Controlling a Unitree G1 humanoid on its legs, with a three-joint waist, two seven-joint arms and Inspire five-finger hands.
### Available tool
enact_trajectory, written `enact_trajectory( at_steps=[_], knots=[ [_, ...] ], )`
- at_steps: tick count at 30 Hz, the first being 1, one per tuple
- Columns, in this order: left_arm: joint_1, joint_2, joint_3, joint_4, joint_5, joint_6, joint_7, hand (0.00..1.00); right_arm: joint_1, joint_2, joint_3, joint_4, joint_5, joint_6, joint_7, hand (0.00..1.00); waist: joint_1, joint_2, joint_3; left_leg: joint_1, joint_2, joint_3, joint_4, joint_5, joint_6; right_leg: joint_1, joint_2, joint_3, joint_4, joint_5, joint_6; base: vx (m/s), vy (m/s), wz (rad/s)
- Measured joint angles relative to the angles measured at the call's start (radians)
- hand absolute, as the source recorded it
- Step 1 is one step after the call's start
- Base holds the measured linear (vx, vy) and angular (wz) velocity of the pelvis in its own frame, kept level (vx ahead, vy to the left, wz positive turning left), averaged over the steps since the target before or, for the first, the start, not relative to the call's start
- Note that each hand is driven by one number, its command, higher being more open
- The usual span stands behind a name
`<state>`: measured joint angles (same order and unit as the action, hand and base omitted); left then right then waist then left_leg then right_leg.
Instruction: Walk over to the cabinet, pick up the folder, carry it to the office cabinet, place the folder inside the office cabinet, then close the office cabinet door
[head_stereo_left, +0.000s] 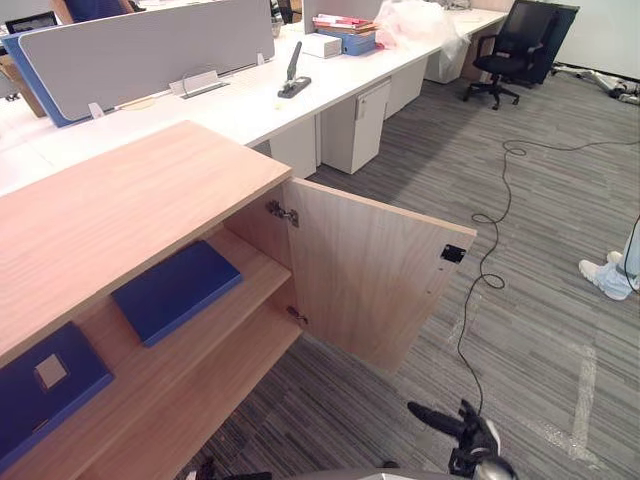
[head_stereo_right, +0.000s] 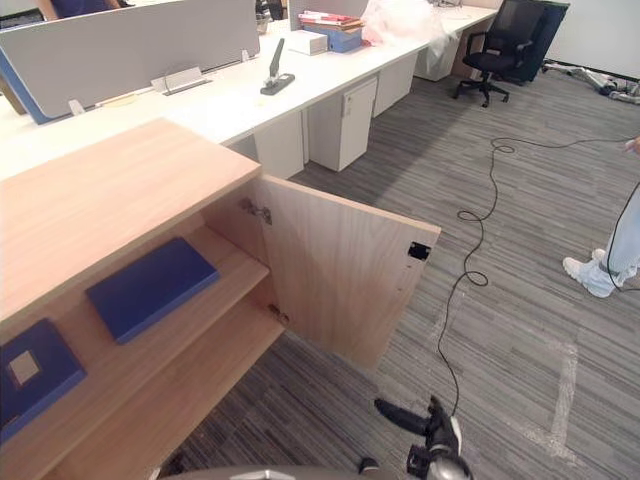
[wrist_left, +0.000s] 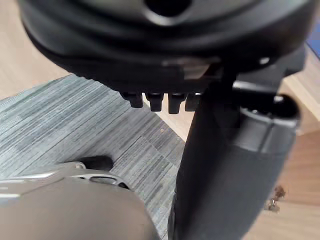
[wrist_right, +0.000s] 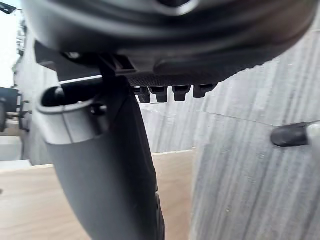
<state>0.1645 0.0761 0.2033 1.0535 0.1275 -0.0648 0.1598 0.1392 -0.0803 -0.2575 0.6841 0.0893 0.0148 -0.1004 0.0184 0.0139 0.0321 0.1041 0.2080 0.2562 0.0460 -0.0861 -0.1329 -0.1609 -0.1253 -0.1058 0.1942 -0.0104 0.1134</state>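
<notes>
Folder (head_stereo_left: 175, 290), blue, lies flat on the upper shelf of the office cabinet (head_stereo_left: 130, 200), near a second blue folder (head_stereo_left: 45, 385). The cabinet door (head_stereo_left: 370, 275) stands wide open. Both hands are empty, with fingers relaxed and apart. The right hand (head_stereo_left: 465, 435) hangs low over the carpet near the door's free edge, and the left hand (wrist_left: 227, 175) is by the cabinet's lower woodwork. Placing looks done; closing remains. The right hand would do best to reach round the free edge and push flat on the outer face behind the latch plate (head_stereo_left: 453, 253), swinging the door steadily until flush. The head views give the whole door, while the left wrist view mostly shows the hand itself against carpet and wood.
</notes>
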Motion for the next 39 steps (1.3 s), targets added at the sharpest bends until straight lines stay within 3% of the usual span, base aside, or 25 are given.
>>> enact_trajectory(
  at_steps=[6, 13, 20, 30, 36, 39],
  knots=[
    [-0.023, 0.023, -0.064, -0.009, 0.001, -0.003, -0.009, 1.00, -0.091, -0.070, -0.044, -0.061, -0.019, -0.023, -0.024, 1.00, -0.004, 0.002, -0.001, 0.003, -0.016, -0.021, 0.002, 0.002, 0.002, 0.054, -0.011, -0.011, -0.079, 0.027, 0.004, 0.10, 0.051, 0.06],
    [-0.007, 0.028, -0.069, -0.007, 0.000, -0.010, -0.027, 1.00, -0.212, -0.181, -0.078, -0.055, -0.010, -0.037, -0.044, 1.00, -0.004, 0.005, -0.001, 0.006, -0.025, -0.027, 0.012, 0.003, 0.004, 0.103, -0.016, -0.019, -0.155, 0.067, 0.003, 0.01, 0.017, 0.04],
    [0.028, 0.023, -0.071, -0.002, -0.015, -0.014, -0.038, 1.00, -0.396, -0.343, -0.071, 0.099, -0.006, -0.041, -0.044, 1.00, -0.002, 0.018, 0.009, -0.005, -0.028, -0.060, -0.002, 0.004, 0.008, 0.111, -0.014, -0.026, -0.194, 0.108, 0.000, -0.09, 0.010, 0.05],
    [0.027, 0.017, -0.073, -0.002, -0.031, -0.016, -0.039, 1.00, -0.529, -0.412, 0.095, 0.160, 0.037, -0.042, -0.003, 1.00, -0.012, 0.033, 0.022, -0.014, -0.036, -0.104, -0.006, 0.008, 0.011, 0.110, -0.010, -0.026, -0.218, 0.133, -0.002, -0.04, 0.005, -0.01],
    [0.024, 0.019, -0.079, -0.008, -0.032, -0.023, -0.045, 1.00, -0.609, -0.426, 0.266, 0.166, 0.081, -0.057, 0.090, 1.00, -0.008, 0.031, 0.029, -0.019, -0.038, -0.114, -0.007, 0.010, 0.014, 0.110, -0.011, -0.031, -0.218, 0.133, -0.003, 0.01, 0.014, 0.04],
    [0.021, 0.022, -0.079, -0.008, -0.038, -0.026, -0.052, 1.00, -0.621, -0.425, 0.291, 0.166, 0.112, -0.066, 0.094, 1.00, 0.001, 0.026, 0.033, -0.020, -0.039, -0.116, -0.007, 0.011, 0.015, 0.111, -0.011, -0.033, -0.218, 0.133, -0.004, 0.00, 0.005, 0.01]
  ],
)
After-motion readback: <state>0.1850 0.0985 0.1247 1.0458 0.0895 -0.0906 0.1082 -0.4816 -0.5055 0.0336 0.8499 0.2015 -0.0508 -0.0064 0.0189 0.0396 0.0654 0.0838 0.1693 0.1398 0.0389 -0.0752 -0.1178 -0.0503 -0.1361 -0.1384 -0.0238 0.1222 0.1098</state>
